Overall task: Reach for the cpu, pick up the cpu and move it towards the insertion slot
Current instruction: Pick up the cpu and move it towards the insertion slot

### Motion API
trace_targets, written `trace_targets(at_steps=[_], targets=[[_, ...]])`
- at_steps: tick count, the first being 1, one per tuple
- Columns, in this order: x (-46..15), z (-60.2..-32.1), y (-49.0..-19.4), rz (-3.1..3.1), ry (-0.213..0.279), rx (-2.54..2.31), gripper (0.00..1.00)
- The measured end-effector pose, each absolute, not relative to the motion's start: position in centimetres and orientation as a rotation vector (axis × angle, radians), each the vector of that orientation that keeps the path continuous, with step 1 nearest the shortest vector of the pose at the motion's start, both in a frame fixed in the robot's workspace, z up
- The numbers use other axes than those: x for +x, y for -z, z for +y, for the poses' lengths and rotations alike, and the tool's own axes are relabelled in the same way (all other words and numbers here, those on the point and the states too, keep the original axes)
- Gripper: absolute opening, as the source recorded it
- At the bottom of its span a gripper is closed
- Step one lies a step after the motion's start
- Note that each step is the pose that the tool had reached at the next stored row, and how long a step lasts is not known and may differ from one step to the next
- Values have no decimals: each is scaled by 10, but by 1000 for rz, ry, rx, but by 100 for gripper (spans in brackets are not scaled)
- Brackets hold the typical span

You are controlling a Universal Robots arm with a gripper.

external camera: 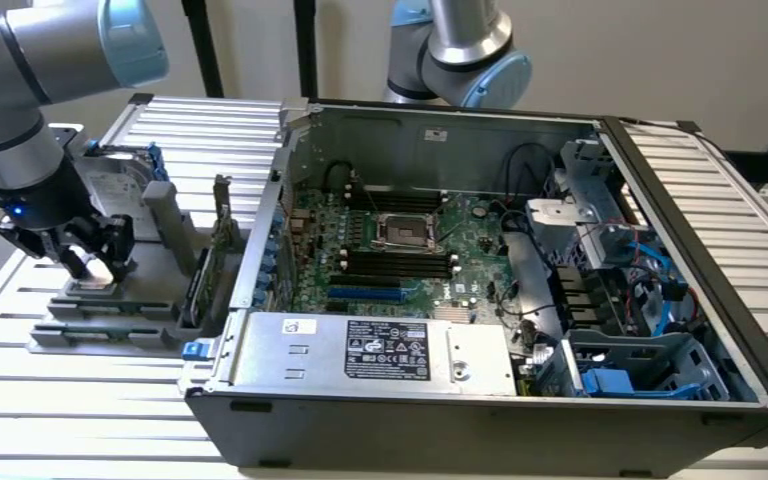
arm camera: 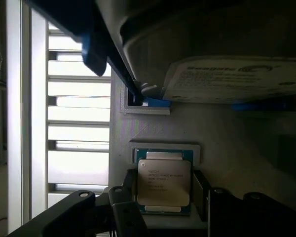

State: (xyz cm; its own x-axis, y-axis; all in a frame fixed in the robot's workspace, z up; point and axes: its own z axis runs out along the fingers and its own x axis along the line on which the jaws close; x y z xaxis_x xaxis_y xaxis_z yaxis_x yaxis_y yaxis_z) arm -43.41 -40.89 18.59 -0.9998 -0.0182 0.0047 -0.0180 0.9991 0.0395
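Where the grey holder sits at the exterior view's left, the cpu is laid flat, lid up, nearly square, no long axis discernible. The gripper is pointed downward over it, jaws open astride it. The insertion slot is seen mid-frame.

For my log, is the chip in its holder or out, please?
In: the chip lies flat inside its holder.

Open computer case, hard drive — seemingly labelled
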Motion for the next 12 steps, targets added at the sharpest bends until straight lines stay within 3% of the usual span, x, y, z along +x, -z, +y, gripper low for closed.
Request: trace_targets(at_steps=[12], targets=[[-434, -409, -191, -3128, 62, 28, 54]])
